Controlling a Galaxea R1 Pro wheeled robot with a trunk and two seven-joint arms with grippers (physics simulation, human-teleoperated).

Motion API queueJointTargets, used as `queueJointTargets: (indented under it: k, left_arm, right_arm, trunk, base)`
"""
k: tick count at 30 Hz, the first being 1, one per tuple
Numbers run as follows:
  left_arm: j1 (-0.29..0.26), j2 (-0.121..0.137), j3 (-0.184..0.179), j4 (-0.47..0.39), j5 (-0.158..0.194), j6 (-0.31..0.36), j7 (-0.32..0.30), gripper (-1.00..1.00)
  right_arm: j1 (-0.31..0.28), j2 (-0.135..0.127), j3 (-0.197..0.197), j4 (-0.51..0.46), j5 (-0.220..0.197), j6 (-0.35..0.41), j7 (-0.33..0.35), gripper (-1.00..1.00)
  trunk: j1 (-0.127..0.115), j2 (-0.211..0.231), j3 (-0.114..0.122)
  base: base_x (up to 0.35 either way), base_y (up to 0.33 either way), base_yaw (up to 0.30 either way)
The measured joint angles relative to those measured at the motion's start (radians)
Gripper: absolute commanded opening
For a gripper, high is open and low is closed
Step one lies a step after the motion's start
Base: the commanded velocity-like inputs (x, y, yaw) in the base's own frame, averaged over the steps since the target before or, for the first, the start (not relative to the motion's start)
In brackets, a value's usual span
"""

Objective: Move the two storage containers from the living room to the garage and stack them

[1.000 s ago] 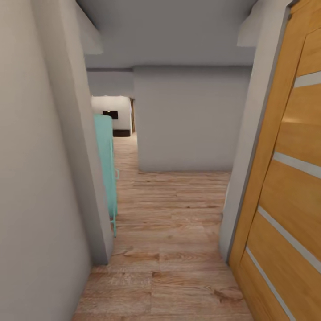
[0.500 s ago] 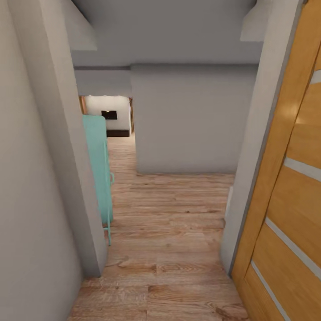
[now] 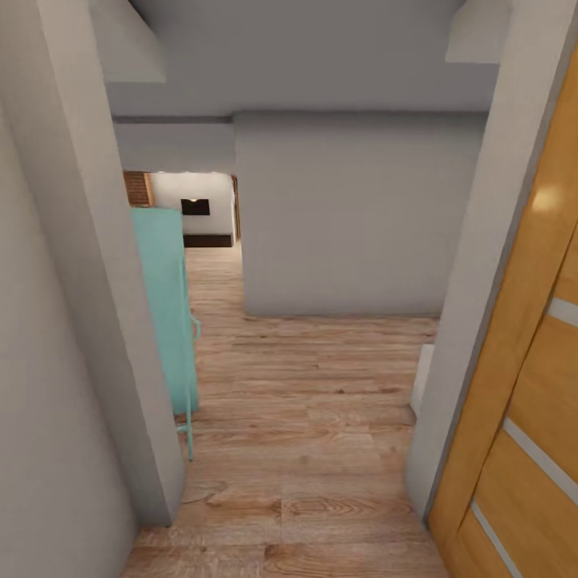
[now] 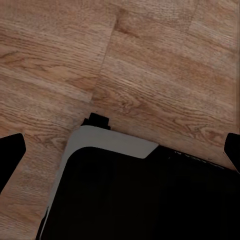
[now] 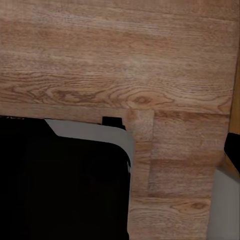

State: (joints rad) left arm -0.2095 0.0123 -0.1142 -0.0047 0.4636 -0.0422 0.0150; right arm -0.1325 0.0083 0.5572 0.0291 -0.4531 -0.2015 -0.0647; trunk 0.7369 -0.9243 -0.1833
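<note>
From my head camera I look down a narrow hallway with a light wood-plank floor (image 3: 305,417). At the left a grey wall corner (image 3: 104,321) stands close, and just past it a turquoise folded ironing board with a thin tube frame stands upright. Beyond the ironing board, far down the passage, an opening gives onto the living room (image 3: 189,213): a strip of brick (image 3: 137,189), a cream wall and a dark rectangular recess show there. In the middle a plain grey wall block (image 3: 345,217) closes off the hall ahead, with the passage running along its left side. To the right a grey door jamb (image 3: 482,305) rises, and hard against it an orange-brown wooden door (image 3: 534,385) with pale horizontal strips. The storage containers are not in any of my views, so I cannot place them relative to either gripper. My left wrist camera looks straight down at the planks and a corner of my base (image 4: 115,142), black with a pale grey rim; the dark tips of the left gripper (image 4: 122,152) sit at opposite edges of the picture, spread wide with nothing between them. My right wrist camera shows planks and another base corner (image 5: 95,132); one dark fingertip (image 5: 233,150) sits at the picture's edge, so I cannot tell how far the right gripper is spread.
</note>
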Motion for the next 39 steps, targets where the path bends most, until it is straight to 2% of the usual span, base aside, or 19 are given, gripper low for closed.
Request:
queueJointTargets:
  k: [39]
  left_arm:
    - [0.0, -0.003, -0.002, 0.0, -0.009, -0.004, -0.001, 1.0]
  right_arm:
    - [0.0, 0.002, 0.007, 0.0, 0.002, 0.006, -0.006, 1.0]
  trunk:
    - [0.0, 0.0, 0.0]
  base:
    - [0.326, 0.0, 0.0]
